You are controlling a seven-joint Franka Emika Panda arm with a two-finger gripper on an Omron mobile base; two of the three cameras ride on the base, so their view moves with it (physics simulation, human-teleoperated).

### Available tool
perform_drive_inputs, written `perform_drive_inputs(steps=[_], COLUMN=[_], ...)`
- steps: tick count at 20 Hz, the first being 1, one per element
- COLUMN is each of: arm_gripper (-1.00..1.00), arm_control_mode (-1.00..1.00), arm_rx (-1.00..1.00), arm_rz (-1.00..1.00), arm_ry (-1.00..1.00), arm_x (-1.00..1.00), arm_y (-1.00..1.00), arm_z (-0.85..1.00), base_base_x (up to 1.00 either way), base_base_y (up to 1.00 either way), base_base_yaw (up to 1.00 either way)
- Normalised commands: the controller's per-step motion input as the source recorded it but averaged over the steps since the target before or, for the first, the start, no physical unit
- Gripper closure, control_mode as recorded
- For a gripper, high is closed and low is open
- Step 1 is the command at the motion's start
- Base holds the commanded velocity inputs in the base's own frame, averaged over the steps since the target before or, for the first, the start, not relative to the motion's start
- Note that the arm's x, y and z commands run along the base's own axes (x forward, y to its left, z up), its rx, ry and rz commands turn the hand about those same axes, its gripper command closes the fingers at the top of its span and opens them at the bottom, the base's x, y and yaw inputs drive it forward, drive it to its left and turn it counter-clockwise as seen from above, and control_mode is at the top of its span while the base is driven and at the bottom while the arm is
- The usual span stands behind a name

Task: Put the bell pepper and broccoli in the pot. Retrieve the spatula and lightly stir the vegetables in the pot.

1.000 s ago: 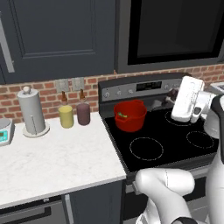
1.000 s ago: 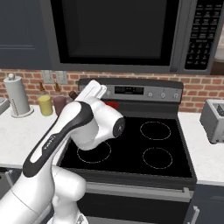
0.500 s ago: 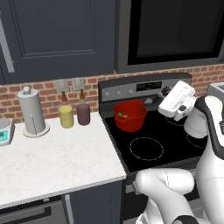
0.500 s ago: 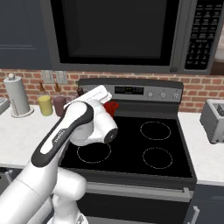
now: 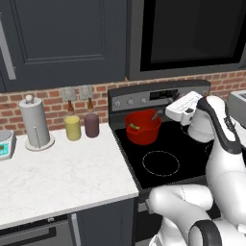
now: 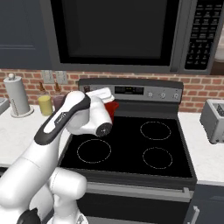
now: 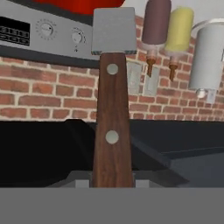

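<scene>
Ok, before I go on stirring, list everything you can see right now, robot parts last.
pot: 1, red, back left burner of the stove, something green inside.
spatula: 1, brown handle, grey blade, held over the pot.
stove: 1, black, four burners.
canisters: 2, yellow and maroon, on the counter by the brick wall.
paper towel roll: 1, white, left of the canisters.
microwave: 1, dark, above the stove.
toaster: 1, grey, right counter.
gripper: 1, white, jaws shut on the spatula handle.

A red brick wall (image 5: 43,98) backs the white marble counter (image 5: 57,173) and black stove (image 6: 131,144), beneath dark cabinets (image 5: 62,38) and a microwave (image 6: 118,33), with a toaster (image 6: 214,120) alongside.
</scene>
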Motion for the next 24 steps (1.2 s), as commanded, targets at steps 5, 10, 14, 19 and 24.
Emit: perform_drive_inputs(steps=[5, 10, 14, 19, 24], arm_gripper=[1.00, 1.00, 1.00, 1.00, 1.00], arm_control_mode=[-1.00, -1.00, -1.00, -1.00, -1.00], arm_rx=[0.06, 0.06, 0.07, 0.07, 0.02], arm_rz=[-0.09, -0.02, 0.00, 0.00, -0.01], arm_ry=[0.18, 0.12, 0.00, 0.00, 0.03], arm_x=[0.18, 0.01, 0.24, 0.42, 0.27], arm_y=[-0.15, -0.01, 0.00, 0.00, 0.00], arm_z=[-0.15, -0.30, -0.10, 0.00, -0.32], base_base_x=[0.00, 0.00, 0.00, 0.00, 0.00], base_base_y=[0.00, 0.00, 0.00, 0.00, 0.00], base_base_yaw=[0.00, 0.00, 0.00, 0.00, 0.00])
